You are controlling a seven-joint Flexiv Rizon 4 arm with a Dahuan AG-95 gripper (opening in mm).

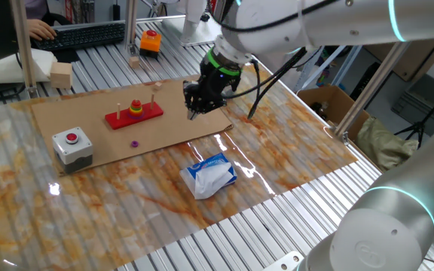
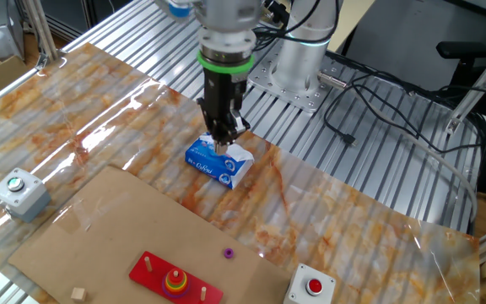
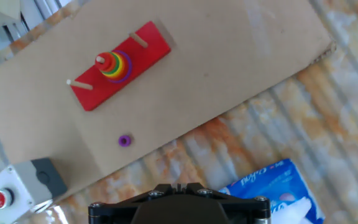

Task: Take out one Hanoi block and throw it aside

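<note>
The Hanoi block, a tiny red disc, sits on top of the ring stack on the middle peg of the red peg base. The stack also shows in one fixed view and in the other fixed view. My gripper hangs in the air above the right edge of the cardboard, well to the right of the base. Its fingers look shut with nothing between them. In the other fixed view the gripper only overlaps the tissue pack. Of the gripper, the hand view shows only the dark base.
A tiny purple disc lies loose on the cardboard sheet. A blue tissue pack lies on the marbled table. A grey box with a red button stands at the cardboard's left corner. A second button box stands nearby.
</note>
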